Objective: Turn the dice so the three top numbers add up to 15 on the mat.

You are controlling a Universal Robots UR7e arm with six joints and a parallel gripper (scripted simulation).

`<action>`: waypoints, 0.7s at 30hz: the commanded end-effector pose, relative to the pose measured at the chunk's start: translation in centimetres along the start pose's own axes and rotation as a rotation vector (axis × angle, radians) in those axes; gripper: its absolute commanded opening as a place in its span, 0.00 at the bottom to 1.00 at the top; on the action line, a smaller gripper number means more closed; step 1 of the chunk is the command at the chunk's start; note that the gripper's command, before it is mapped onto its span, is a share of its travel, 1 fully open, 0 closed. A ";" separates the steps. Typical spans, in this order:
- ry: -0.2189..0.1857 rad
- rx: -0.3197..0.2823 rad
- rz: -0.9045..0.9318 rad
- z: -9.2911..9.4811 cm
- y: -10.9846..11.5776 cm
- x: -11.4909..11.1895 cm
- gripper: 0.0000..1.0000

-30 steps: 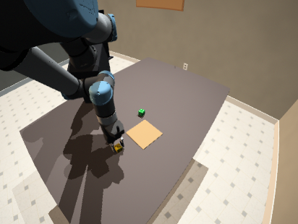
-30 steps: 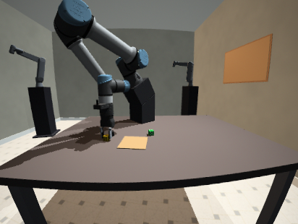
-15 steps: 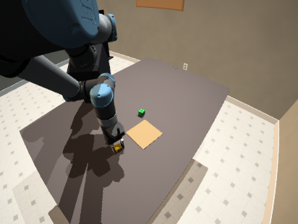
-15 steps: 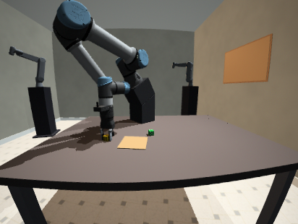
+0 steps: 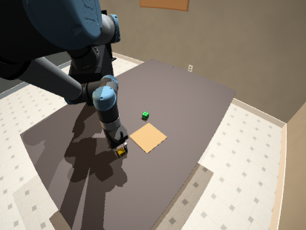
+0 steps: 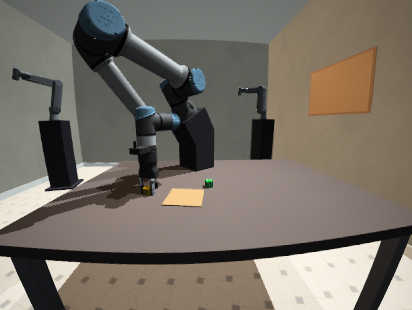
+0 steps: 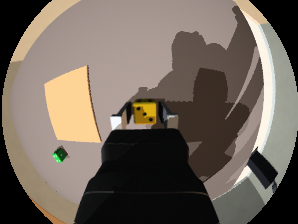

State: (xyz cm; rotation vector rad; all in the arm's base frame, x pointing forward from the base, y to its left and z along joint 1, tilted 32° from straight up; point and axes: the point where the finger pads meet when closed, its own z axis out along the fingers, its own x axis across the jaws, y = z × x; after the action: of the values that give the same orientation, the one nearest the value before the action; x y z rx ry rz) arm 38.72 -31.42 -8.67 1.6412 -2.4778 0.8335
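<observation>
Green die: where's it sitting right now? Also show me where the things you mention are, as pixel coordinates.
The green die [image 5: 145, 116] [image 6: 209, 183] [image 7: 60, 155] is on the table [image 5: 193, 96] [image 6: 280, 215] [image 7: 125, 40], off the mat [image 5: 148, 137] [image 6: 184, 197] [image 7: 72, 107]; in the exterior view it's just beyond the mat's far right corner.

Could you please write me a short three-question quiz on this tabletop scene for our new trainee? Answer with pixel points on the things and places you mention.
1. Multiple choice: which object is between the fingers of the black two-finger gripper [image 5: 121, 149] [image 6: 149, 188] [image 7: 144, 119]?
a) a green die
b) a yellow die with black pips
c) a tan mat

2. True or false: the small green die [image 5: 145, 116] [image 6: 209, 183] [image 7: 60, 155] rests on the flat, square tan mat [image 5: 148, 137] [image 6: 183, 197] [image 7: 71, 106].

3. Fill in: the wrist view shows ___ dice.

Key: 1 b; 2 false; 3 two.
</observation>
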 end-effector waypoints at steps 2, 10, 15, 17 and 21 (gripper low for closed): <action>0.000 0.001 0.000 0.0 0.0 0.0 0.87; 0.000 0.001 0.000 0.0 0.0 0.0 0.87; 0.000 0.001 0.000 0.0 0.0 0.0 0.57; 0.000 0.001 0.000 0.0 0.0 0.0 0.57; 0.000 0.001 0.000 0.0 0.0 0.0 0.57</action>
State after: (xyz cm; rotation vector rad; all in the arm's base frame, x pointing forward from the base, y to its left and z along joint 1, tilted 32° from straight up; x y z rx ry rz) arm 38.72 -31.42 -8.67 1.6412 -2.4778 0.8335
